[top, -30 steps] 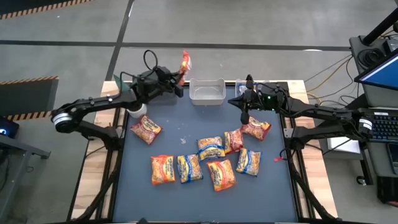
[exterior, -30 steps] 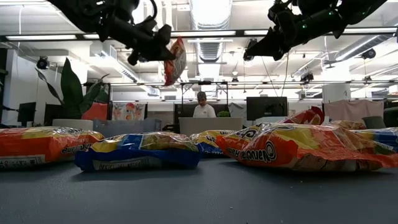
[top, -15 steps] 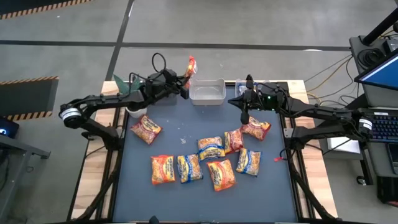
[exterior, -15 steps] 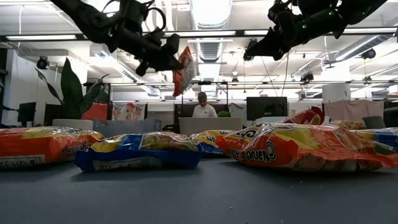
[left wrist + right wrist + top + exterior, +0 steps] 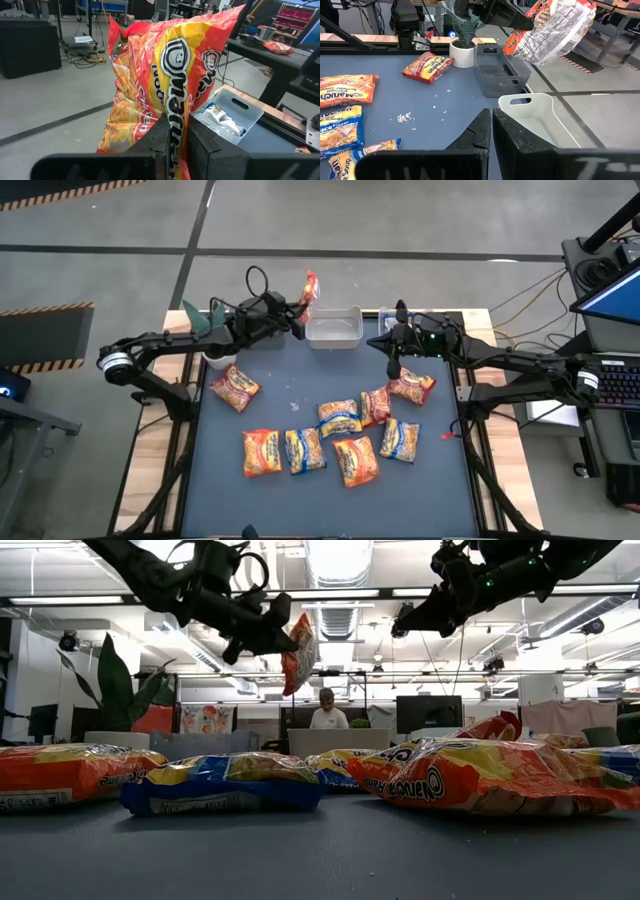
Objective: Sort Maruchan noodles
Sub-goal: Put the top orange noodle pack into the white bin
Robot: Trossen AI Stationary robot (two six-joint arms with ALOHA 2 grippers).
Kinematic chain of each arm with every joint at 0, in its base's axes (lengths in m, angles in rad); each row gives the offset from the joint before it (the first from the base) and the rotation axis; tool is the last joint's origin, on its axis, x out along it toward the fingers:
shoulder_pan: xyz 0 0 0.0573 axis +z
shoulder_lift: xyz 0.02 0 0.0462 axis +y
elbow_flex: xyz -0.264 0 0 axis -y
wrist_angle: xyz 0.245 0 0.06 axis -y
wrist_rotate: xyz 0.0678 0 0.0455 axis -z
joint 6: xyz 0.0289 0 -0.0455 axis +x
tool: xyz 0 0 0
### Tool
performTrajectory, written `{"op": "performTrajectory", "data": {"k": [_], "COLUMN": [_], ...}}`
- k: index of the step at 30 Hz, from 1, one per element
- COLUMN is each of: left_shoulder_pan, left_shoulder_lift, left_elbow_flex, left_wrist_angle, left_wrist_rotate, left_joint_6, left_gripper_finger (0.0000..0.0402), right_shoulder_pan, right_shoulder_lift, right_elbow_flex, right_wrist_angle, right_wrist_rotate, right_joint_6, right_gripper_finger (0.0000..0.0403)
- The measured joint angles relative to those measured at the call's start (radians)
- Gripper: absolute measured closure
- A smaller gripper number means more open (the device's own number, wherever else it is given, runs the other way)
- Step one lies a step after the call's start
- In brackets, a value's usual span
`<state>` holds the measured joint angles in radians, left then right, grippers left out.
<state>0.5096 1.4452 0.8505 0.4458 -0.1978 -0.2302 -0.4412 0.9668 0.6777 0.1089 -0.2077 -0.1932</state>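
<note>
I'm holding my left gripper (image 5: 298,308), clamped on an orange Maruchan packet (image 5: 309,286), up beside the clear bin (image 5: 333,327); drop looks next. Right gripper (image 5: 394,366) hangs closed, empty, right of the bin.

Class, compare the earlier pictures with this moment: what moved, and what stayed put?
The left gripper, shut on an orange noodle packet, carried it rightward toward the clear bin; it still holds it above the bin's left edge. The right gripper stayed shut and still. The packets on the table did not move.
</note>
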Motion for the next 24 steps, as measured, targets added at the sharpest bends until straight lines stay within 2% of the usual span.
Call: {"op": "performTrajectory", "data": {"k": [24], "left_shoulder_pan": [0.000], "left_shoulder_lift": [0.030], "left_elbow_flex": [0.000], "left_wrist_angle": [-0.001], "left_wrist_rotate": [-0.003], "left_joint_6": [-0.023], "left_gripper_finger": [0.0384], "right_shoulder_pan": [0.000], "right_shoulder_lift": [0.000], "right_elbow_flex": [0.000], "right_wrist_angle": [0.000], "right_wrist_rotate": [0.000], "right_joint_6": [0.002], "right_gripper_finger": [0.0394]}}
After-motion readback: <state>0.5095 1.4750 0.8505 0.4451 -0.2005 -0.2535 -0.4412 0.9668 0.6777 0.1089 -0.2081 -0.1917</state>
